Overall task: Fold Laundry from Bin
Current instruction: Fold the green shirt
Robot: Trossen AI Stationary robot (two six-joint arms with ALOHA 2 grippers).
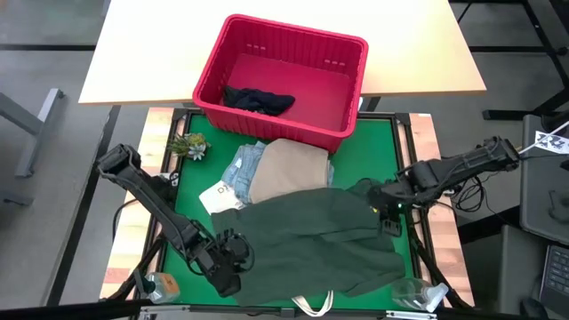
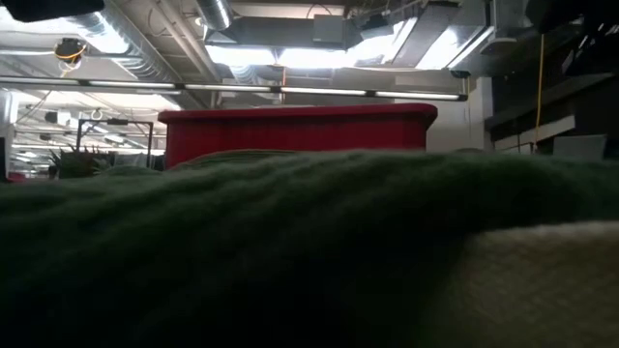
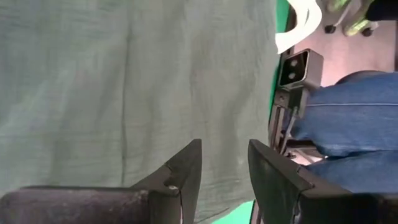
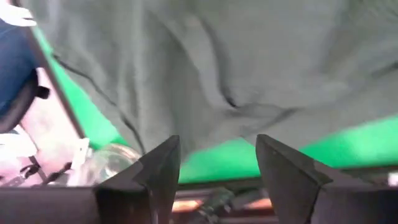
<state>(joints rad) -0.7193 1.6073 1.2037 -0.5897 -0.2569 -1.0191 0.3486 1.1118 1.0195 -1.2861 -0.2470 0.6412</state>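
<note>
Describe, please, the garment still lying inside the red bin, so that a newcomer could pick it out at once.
Start at the red bin at the far end of the green mat. On its floor, in the corner toward the left arm's side, lies a crumpled dark navy garment. It is the only cloth in the bin; the beige cloth, the jeans and the olive shirt all lie outside on the mat.

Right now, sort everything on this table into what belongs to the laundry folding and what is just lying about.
Job:
red plastic slotted bin
dark navy garment in the bin
dark olive green shirt spread on the mat
folded beige cloth
light blue denim jeans

Lying about:
small green potted plant
white tote bag
clear plastic bottle
</note>
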